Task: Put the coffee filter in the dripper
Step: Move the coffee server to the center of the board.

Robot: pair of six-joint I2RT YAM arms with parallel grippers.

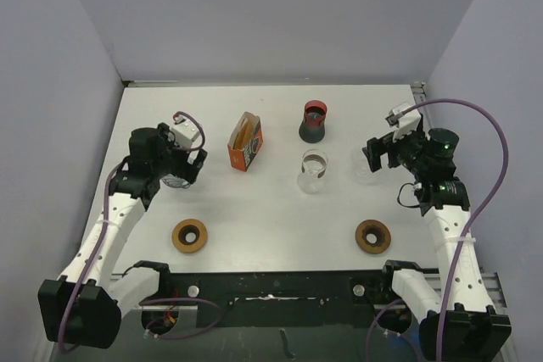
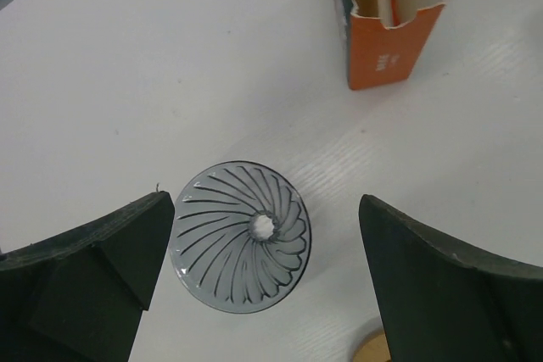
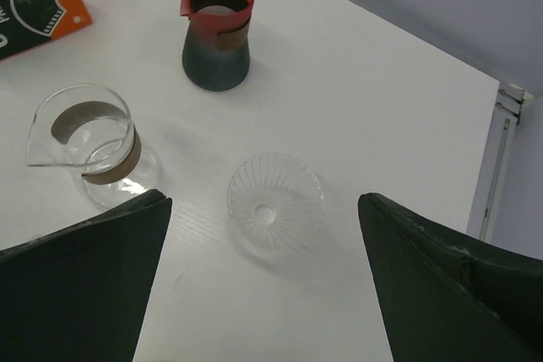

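Note:
An orange filter box (image 1: 244,143) lies open on the table, and paper edges show in its mouth in the left wrist view (image 2: 386,6). A smoky grey ribbed dripper (image 2: 242,236) stands on the table below and between my left fingers. My left gripper (image 2: 265,209) is open and empty above it, and it also shows in the top view (image 1: 176,169). A clear glass dripper (image 3: 274,209) sits below my right gripper (image 3: 263,201), which is open and empty and also shows in the top view (image 1: 375,157).
A glass carafe with a brown collar (image 1: 313,171) stands mid-table, also seen in the right wrist view (image 3: 89,146). A dark carafe with a red top (image 1: 314,121) stands behind it. Two wooden rings (image 1: 190,236) (image 1: 372,236) lie near the front. Walls enclose the table.

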